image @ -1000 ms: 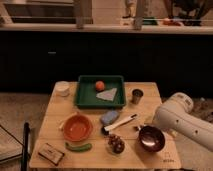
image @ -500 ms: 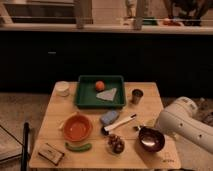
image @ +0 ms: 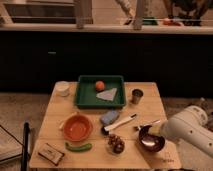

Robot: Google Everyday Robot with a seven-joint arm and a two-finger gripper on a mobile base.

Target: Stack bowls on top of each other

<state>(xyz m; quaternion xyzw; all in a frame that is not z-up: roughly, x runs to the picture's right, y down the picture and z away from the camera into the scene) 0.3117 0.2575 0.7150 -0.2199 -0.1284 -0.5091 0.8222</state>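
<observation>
Rightward, pincer (image: 162, 134) at glossy maroon bowl (image: 149, 141)

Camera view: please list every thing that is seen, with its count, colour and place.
table: one, light wood, centre
tray: one, green, back of table
ball: one, orange, in tray
flat sheet: one, pale grey, in tray
white cup: one, white, left of tray
metal cup: one, grey, right of tray
orange bowl: one, orange, front left
maroon bowl: one, dark glossy, front right
pad: one, blue, table centre
brush: one, white handle, right of pad
vegetable: one, green, before orange bowl
small dish: one, dark contents, front centre
packet: one, brown, front left corner
arm: one, white, right of table
gripper: one, colour hidden, at maroon bowl's right rim
</observation>
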